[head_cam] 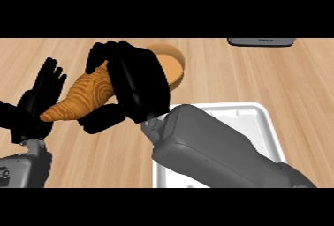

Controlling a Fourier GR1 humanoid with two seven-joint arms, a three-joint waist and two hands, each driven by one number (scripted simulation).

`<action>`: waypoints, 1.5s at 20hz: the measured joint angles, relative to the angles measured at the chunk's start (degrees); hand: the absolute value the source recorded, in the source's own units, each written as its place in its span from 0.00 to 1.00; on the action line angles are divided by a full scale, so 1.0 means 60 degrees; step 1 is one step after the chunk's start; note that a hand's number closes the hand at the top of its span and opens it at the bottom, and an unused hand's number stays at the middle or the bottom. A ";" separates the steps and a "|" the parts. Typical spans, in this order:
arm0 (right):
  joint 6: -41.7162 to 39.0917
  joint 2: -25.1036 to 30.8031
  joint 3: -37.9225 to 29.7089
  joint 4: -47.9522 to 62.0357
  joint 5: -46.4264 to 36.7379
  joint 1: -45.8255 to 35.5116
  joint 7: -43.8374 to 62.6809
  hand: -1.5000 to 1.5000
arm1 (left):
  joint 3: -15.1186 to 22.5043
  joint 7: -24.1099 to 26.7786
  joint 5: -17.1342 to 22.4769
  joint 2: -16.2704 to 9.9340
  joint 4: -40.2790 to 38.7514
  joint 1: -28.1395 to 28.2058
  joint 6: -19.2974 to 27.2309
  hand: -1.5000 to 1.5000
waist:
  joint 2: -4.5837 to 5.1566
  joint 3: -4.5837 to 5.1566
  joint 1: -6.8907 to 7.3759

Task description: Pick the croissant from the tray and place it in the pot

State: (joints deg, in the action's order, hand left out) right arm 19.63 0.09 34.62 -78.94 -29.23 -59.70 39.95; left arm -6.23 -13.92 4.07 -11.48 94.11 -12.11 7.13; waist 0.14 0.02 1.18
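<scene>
Croissant [81,95] sits lifted in the right hand [134,84], whose fingers and thumb curl round it, just beside the orange pot [171,62]. Close at its left rests the left hand [39,99], fingers straight. The white tray [261,117] lies on the table [261,75].

Right robot hand [134,84] grips croissant [81,98] beside the pot [175,64].
</scene>
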 measured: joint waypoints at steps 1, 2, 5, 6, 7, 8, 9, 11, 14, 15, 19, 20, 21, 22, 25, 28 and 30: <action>0.0039 0.0004 -0.0229 0.0371 0.0131 0.0029 -0.0438 1.00 | -0.0004 0.0049 -0.0033 -0.0011 -0.0038 -0.0022 -0.0004 0.50 | 0.0007 0.0001 -0.0006; 0.0031 0.0002 -0.0457 0.0768 0.0250 -0.0095 -0.0713 1.00 | -0.0040 0.0077 0.0016 -0.0019 -0.0008 0.0025 -0.0049 0.50 | 0.0012 0.0000 -0.0003; 0.0550 -0.0005 -0.0865 0.1755 0.0835 -0.0087 -0.1791 1.00 | -0.0089 0.0050 0.0074 -0.0036 0.0000 0.0012 -0.0106 0.50 | 0.0031 -0.0001 0.0040; 0.0612 -0.0008 -0.0964 0.2201 0.0773 -0.0281 -0.2035 1.00 | -0.0120 0.0147 0.0081 -0.0025 -0.0178 -0.0040 -0.0125 0.50 | 0.0041 0.0000 0.0038; 0.0685 0.0076 -0.0874 0.2574 0.0423 -0.0461 -0.2063 1.00 | -0.0080 0.0143 0.0058 0.0011 -0.0190 -0.0049 -0.0112 0.50 | 0.0041 0.0005 0.0043; 0.0787 0.0194 -0.0773 0.2982 0.0061 -0.0585 -0.2134 1.00 | -0.0063 0.0090 0.0058 0.0012 -0.0139 -0.0125 -0.0103 0.50 | 0.0045 0.0008 0.0061; 0.0882 0.0329 -0.0683 0.3382 -0.0277 -0.0673 -0.2198 1.00 | -0.0036 0.0111 0.0045 0.0017 -0.0112 -0.0103 -0.0118 0.50 | 0.0050 0.0010 0.0076; 0.1058 0.0468 -0.0647 0.4228 -0.0785 -0.0947 -0.2372 1.00 | 0.0005 0.0106 0.0008 0.0040 -0.0132 -0.0164 -0.0106 0.50 | 0.0065 0.0009 0.0094; 0.1549 0.0285 -0.0654 0.5636 -0.1283 -0.1262 -0.2706 1.00 | 0.0084 0.0218 -0.0076 0.0079 -0.0209 -0.0160 -0.0127 0.50 | 0.0088 0.0007 0.0148; 0.1707 0.0222 -0.0750 0.6152 -0.1327 -0.1419 -0.2890 1.00 | 0.0103 0.0143 -0.0077 0.0071 -0.0171 -0.0233 -0.0130 0.50 | 0.0106 0.0007 0.0200; 0.2008 0.0096 -0.1152 0.7792 -0.1227 -0.1862 -0.3852 1.00 | 0.0057 0.0123 -0.0006 0.0058 -0.0302 -0.0396 -0.0197 0.50 | 0.0146 0.0005 0.0284; 0.2013 0.0074 -0.1279 0.8094 -0.1075 -0.1921 -0.4063 1.00 | 0.0042 0.0180 0.0012 0.0055 -0.0382 -0.0436 -0.0234 0.50 | 0.0165 0.0005 0.0325; 0.1991 0.0056 -0.1450 0.8371 -0.0901 -0.1952 -0.4251 1.00 | 0.0039 0.0262 0.0048 0.0046 -0.0387 -0.0397 -0.0305 0.50 | 0.0192 0.0005 0.0393; 0.1935 0.0040 -0.1618 0.8616 -0.0711 -0.1943 -0.4433 0.00 | 0.0125 0.0273 0.0012 0.0132 -0.0336 -0.0359 -0.0274 0.50 | 0.0205 0.0004 0.0432; 0.1633 0.0012 -0.2099 0.9231 -0.0122 -0.1943 -0.4875 0.00 | 0.0143 0.0188 0.0014 0.0115 -0.0298 -0.0503 -0.0285 0.50 | 0.0240 0.0000 0.0516; 0.1132 -0.0002 -0.2559 0.9575 0.0523 -0.1877 -0.5626 0.00 | 0.0153 0.0172 -0.0008 0.0112 -0.0423 -0.0641 -0.0292 0.50 | 0.0290 -0.0005 0.0588; 0.0740 -0.0006 -0.2893 0.9673 0.1018 -0.1852 -0.6116 0.00 | 0.0157 0.0072 0.0000 0.0083 -0.0401 -0.0764 -0.0301 0.50 | 0.0299 -0.0009 0.0639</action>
State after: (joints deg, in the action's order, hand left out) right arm 24.07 0.05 17.26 -20.90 -23.12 -70.82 3.25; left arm -5.29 -13.49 4.07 -10.98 91.71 -16.70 5.33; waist 1.93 -0.03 5.01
